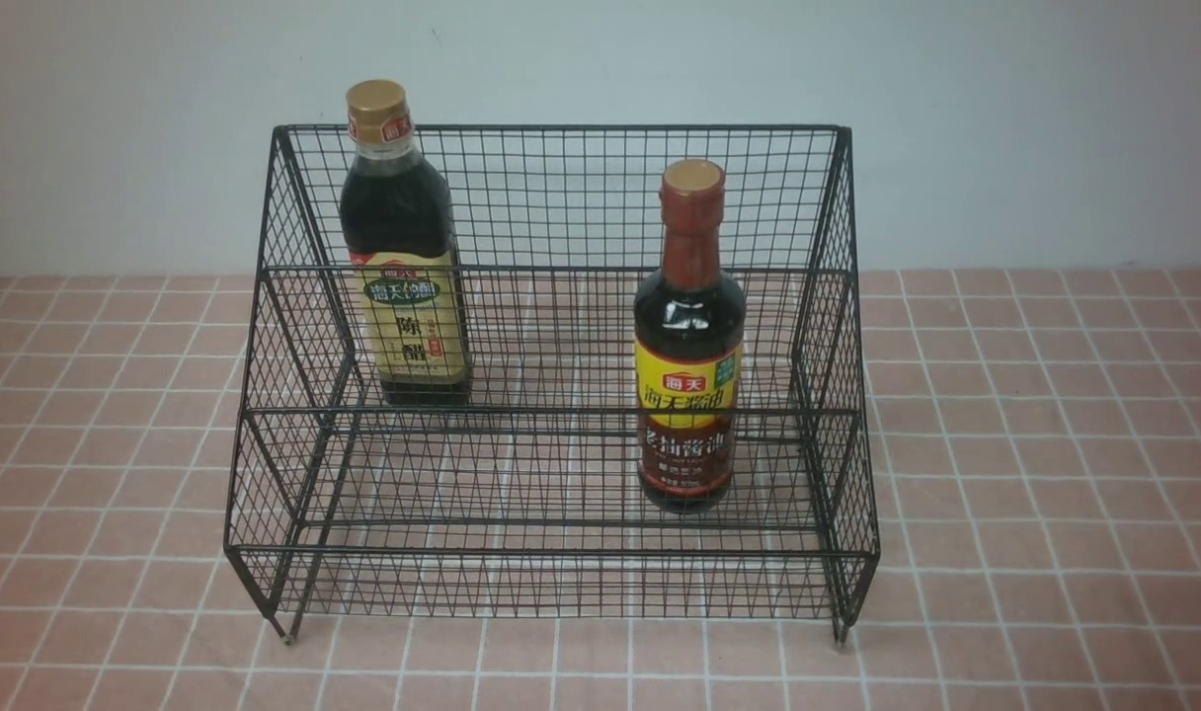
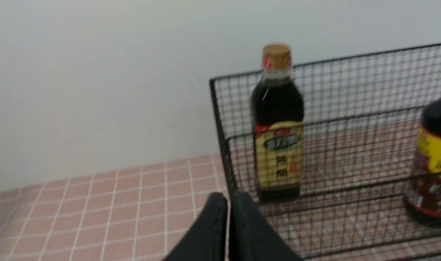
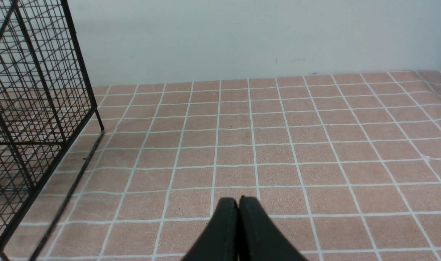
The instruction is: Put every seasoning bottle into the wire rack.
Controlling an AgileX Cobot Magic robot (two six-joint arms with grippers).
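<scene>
Two bottles [image 1: 403, 247] in rack [image 1: 551, 197], left gripper [image 2: 227, 199] just outside

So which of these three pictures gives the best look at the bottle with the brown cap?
The front view: the brown-capped bottle stands whole on the wire rack's middle tier, label readable. The left wrist view catches only a blurred slice at the picture's edge. The right wrist view shows no recognisable part of it.
</scene>
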